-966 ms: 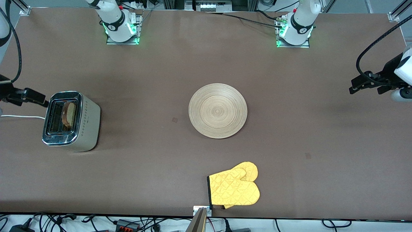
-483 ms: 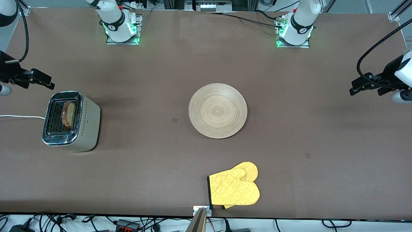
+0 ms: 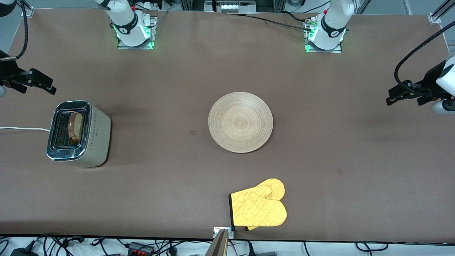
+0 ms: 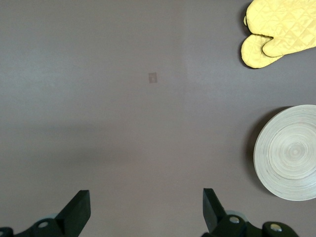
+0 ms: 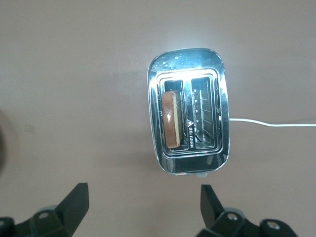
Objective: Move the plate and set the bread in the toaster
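Note:
The bread (image 3: 75, 125) stands on edge in one slot of the toaster (image 3: 97, 135) at the right arm's end of the table. In the right wrist view the bread (image 5: 171, 118) shows its brown crust inside the chrome toaster (image 5: 187, 59). My right gripper (image 3: 39, 83) hangs open and empty over bare table beside the toaster, as its wrist view (image 5: 143, 205) confirms. The plate (image 3: 240, 122) lies bare at mid-table. My left gripper (image 3: 404, 96) waits open and empty over the left arm's end of the table; from its wrist view (image 4: 144, 210) the plate (image 4: 289, 153) is off to one side.
A yellow oven mitt (image 3: 259, 208) lies near the table's front edge, nearer the front camera than the plate; the left wrist view also catches the mitt (image 4: 276, 32). The toaster's white cord (image 3: 21, 128) runs off the table's end.
My right gripper has drawn back from the toaster toward the arms' bases, still open. The left arm, bread, plate and mitt have not moved.

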`<state>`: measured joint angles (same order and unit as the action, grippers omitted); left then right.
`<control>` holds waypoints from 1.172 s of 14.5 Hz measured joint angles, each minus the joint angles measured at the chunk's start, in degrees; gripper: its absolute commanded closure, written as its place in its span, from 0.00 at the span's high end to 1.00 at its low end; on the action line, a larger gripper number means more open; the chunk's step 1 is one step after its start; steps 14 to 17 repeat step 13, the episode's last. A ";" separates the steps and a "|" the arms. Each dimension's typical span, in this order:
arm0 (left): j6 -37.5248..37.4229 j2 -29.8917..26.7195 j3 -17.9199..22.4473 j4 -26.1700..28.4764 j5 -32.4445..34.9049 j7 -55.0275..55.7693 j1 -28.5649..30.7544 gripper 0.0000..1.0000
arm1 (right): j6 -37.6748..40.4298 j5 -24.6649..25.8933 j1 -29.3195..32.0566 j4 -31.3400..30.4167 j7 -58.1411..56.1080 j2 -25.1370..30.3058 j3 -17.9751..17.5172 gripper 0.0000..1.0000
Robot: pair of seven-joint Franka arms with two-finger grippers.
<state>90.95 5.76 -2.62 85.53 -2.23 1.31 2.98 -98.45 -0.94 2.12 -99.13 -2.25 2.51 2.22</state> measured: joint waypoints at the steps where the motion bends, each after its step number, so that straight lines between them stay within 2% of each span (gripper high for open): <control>1: 0.00 0.00 0.02 0.00 0.00 0.00 0.02 1.00 | 0.02 0.00 0.00 0.00 -0.02 0.00 -0.01 1.00; 9: 0.05 -0.19 -0.01 0.03 0.01 -0.10 -0.04 1.00 | 0.63 0.00 0.00 -0.11 -0.04 0.00 -0.12 1.00; 13: 3.36 -3.52 -0.89 4.93 0.21 -0.12 -0.10 1.00 | 0.66 0.00 0.00 -0.14 -0.04 0.00 -0.20 1.00; 17: 3.36 -3.52 -0.89 4.93 0.21 -0.12 -0.10 1.00 | 0.66 0.00 0.00 -0.14 -0.04 0.00 -0.20 1.00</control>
